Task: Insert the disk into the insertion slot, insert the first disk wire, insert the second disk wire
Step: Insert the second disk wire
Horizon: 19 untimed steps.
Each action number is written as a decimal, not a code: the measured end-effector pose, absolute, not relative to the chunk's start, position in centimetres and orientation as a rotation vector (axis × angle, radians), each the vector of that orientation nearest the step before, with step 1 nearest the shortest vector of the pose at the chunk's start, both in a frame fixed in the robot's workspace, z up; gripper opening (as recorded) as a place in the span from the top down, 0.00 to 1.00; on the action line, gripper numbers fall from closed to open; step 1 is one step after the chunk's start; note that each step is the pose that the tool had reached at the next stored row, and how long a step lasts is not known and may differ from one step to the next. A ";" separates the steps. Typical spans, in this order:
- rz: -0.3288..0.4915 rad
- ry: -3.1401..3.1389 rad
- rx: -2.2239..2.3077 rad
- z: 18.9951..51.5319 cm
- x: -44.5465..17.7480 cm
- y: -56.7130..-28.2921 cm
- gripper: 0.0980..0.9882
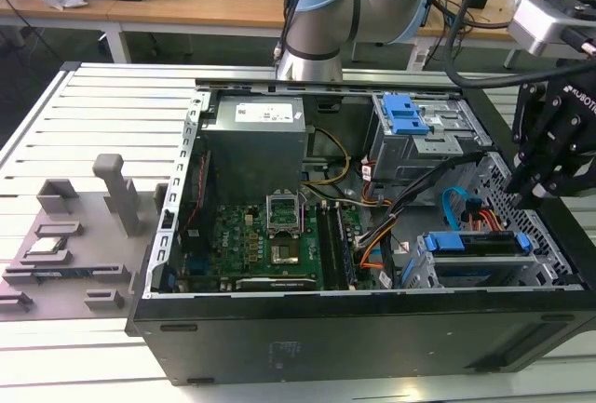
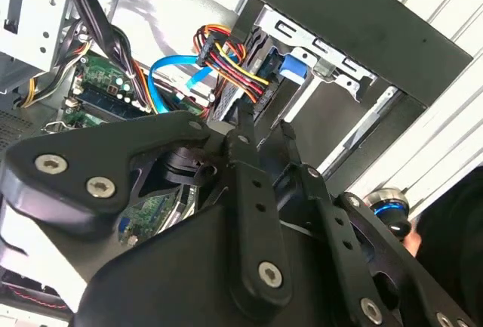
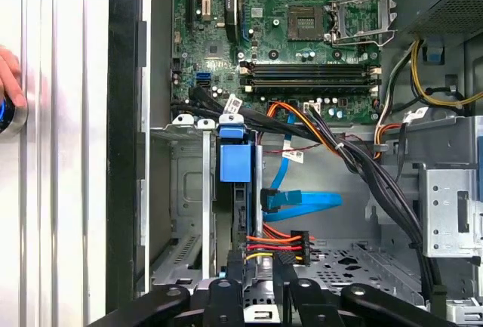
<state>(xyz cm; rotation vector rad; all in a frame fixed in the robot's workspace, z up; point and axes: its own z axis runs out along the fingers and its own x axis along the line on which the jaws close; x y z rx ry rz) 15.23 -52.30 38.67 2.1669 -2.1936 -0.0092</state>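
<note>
The disk (image 1: pixel 477 252) lies in the insertion slot (image 1: pixel 424 268) at the near right corner of the open computer case, with its blue carrier (image 3: pixel 234 162) showing edge-on between the slot walls (image 3: pixel 185 191). A red, yellow and black wire bundle (image 3: pixel 273 248) ends in a black plug (image 3: pixel 300 245) at the disk. The light blue second disk wire (image 3: pixel 306 200) loops over, its black connector (image 3: pixel 268 200) against the disk's edge. My gripper (image 2: pixel 266 127) hovers just off the bundle's plug (image 2: pixel 225 106), open by a narrow gap, with nothing between the fingertips. In the exterior view the gripper (image 1: pixel 521 200) hangs over the case's right end.
A taller grey cage with blue latches (image 1: pixel 414 133) stands behind the slot. The motherboard (image 1: pixel 270 245) and black cable runs (image 3: pixel 355 161) lie toward the exterior view's left. A person's hand (image 3: pixel 6 78) rests by a blue-ringed knob (image 2: pixel 391 208) outside the case wall.
</note>
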 end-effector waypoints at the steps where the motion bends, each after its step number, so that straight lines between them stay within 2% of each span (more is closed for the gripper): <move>1: -0.009 -2.194 2.167 38.6 15.2 -52.3 0.77; 9: -0.009 -2.193 2.168 36.7 11.5 -51.9 0.77; 15: -0.009 -2.192 2.168 36.6 11.5 -51.9 0.77; 16: -0.009 -2.192 2.168 36.6 11.5 -51.9 0.86; 17: -0.009 -2.192 2.168 36.6 11.5 -51.9 0.86; 18: -0.009 -2.193 2.168 36.6 11.5 -51.9 0.93; 19: -0.009 -2.193 2.168 36.6 11.5 -51.9 0.93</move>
